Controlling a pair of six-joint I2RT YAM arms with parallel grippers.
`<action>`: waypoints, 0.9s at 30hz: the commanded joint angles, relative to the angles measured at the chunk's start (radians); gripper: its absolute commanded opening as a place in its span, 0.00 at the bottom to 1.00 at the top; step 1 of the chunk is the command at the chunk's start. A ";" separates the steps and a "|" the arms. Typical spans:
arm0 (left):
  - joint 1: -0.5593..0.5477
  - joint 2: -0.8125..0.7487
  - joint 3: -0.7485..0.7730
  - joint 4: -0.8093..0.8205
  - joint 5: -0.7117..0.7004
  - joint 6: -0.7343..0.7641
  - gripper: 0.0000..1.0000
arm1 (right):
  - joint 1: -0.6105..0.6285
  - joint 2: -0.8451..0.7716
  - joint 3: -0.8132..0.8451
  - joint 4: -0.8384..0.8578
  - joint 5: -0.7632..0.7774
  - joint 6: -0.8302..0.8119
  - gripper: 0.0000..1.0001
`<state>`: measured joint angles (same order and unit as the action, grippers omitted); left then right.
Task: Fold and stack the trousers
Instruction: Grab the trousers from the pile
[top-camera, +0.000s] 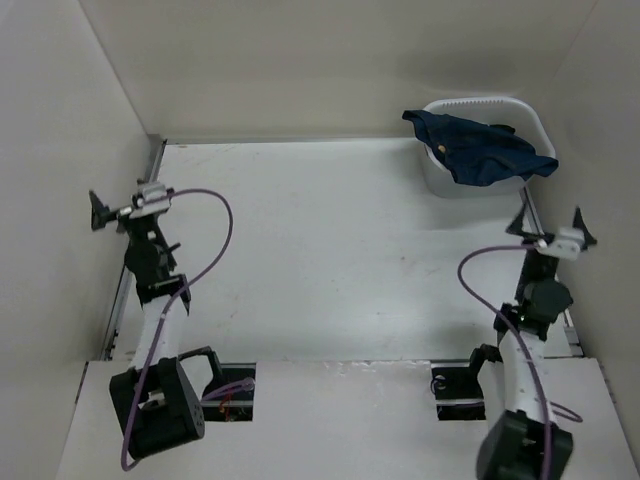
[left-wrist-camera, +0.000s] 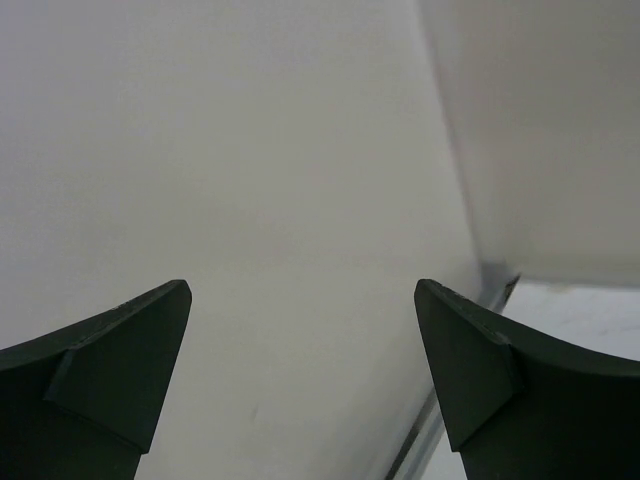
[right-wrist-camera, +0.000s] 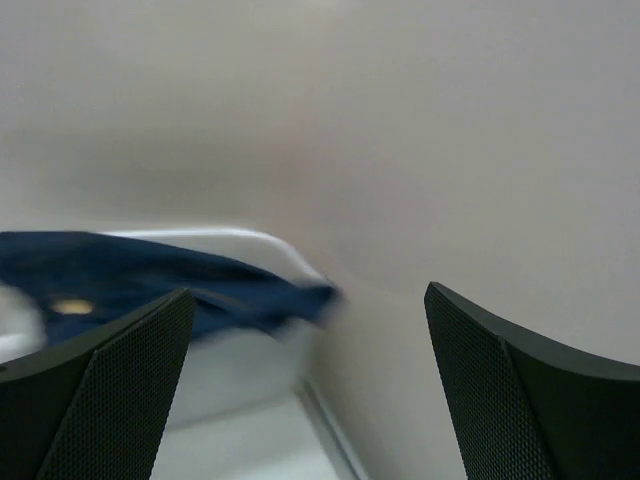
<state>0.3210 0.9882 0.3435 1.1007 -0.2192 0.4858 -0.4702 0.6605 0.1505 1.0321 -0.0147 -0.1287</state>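
Observation:
The dark navy-blue trousers (top-camera: 480, 150) lie bunched in a white basket (top-camera: 535, 125) at the back right of the table, draping over its rim. They also show in the right wrist view (right-wrist-camera: 150, 275), hanging over the basket's edge. My left gripper (top-camera: 98, 210) is open and empty, raised at the far left and facing the left wall; in its wrist view (left-wrist-camera: 303, 300) only wall shows between the fingers. My right gripper (top-camera: 580, 228) is open and empty, raised at the right edge, a short way in front of the basket (right-wrist-camera: 250, 245).
White walls enclose the table (top-camera: 320, 250) on the left, back and right. A metal rail (top-camera: 150, 165) runs along the left edge. Two cut-outs with cables sit at the near edge by the arm bases.

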 joint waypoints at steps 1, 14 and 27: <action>-0.116 0.004 0.256 -0.389 0.202 0.053 1.00 | 0.295 0.069 0.323 -0.390 -0.238 -0.242 1.00; -0.513 0.472 0.831 -1.260 0.632 -0.177 1.00 | 0.600 1.089 1.580 -1.161 0.297 0.087 1.00; -0.497 0.645 0.864 -1.298 0.649 -0.193 1.00 | 0.388 1.613 2.066 -1.457 0.305 0.776 1.00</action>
<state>-0.1833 1.6268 1.1553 -0.1749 0.4015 0.3027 -0.0677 2.2734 2.1960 -0.4061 0.2955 0.4240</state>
